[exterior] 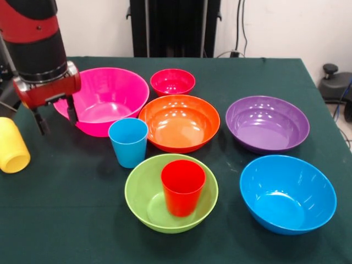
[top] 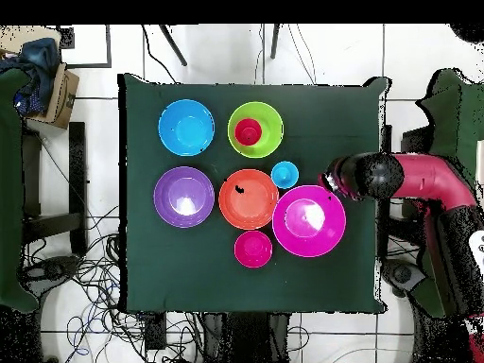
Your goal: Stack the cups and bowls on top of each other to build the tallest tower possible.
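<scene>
Green-clothed table [exterior: 66,181]: arm's spread fingers [exterior: 42,124] straddle hot pink bowl's [exterior: 104,99] rim.

Red cup [exterior: 182,186] stands upright inside lime bowl [exterior: 144,199]; no tower, seemingly.

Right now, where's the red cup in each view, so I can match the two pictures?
Front view: the red cup stands upright inside the lime green bowl, low and centre in the picture.
Overhead view: the same cup sits inside the green bowl, high and centre.
Shared landmark: the light blue cup, standing between the green bowl and the big pink bowl.
</scene>
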{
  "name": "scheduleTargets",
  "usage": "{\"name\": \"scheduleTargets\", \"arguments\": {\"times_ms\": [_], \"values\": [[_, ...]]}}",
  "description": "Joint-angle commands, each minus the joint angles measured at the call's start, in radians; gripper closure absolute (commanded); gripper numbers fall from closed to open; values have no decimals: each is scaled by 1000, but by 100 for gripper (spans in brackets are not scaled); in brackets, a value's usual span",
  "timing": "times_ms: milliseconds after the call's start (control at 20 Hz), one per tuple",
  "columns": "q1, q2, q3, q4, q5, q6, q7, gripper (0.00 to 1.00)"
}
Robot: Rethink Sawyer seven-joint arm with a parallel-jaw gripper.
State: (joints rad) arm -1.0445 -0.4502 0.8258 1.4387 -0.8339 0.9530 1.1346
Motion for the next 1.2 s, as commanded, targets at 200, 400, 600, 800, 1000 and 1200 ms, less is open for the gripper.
{"name": "scheduleTargets", "arguments": {"times_ms": [200,400,600,800,1000,1200], "values": [[48,-51,6,67,5,30,-247,0],[60,-43,-7,69,-8,13,-235,0],[70,-43,-15,83,-20,-3,-216,0],[82,-39,-27,92,-41,-23,-195,0],[90,-33,-36,94,-54,-35,-184,0],[91,-29,-40,92,-59,-39,-187,0]]}}
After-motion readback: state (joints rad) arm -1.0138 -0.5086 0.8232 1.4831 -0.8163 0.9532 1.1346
